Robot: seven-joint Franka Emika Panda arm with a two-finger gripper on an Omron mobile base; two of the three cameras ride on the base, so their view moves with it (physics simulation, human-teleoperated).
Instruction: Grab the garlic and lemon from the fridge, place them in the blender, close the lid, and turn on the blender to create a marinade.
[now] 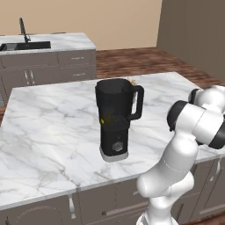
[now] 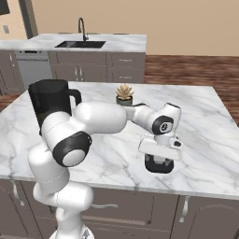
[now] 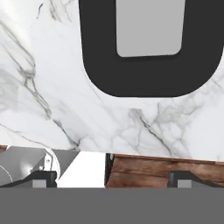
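Observation:
The black blender (image 1: 115, 118) stands upright on the marble island, its jar open at the top. A small yellow patch, the lemon (image 1: 104, 119), shows through the jar's dark wall. The garlic is hidden and the fridge is out of view. The black lid (image 3: 151, 48) with its light grey square centre lies flat on the counter near the front edge, also seen as the lid (image 2: 158, 169) under the hand. My gripper (image 2: 158, 161) hangs just above it, pointing down. The gripper (image 3: 113, 177) is open, fingertips (image 3: 43, 178) wide apart with nothing between them.
A small potted plant (image 2: 124, 93) stands behind the arm on the island (image 2: 205, 140). A back counter with a sink (image 2: 79, 44) and tap runs along the far wall. The island's front edge lies close to the lid, with wooden floor (image 3: 144, 173) beyond it.

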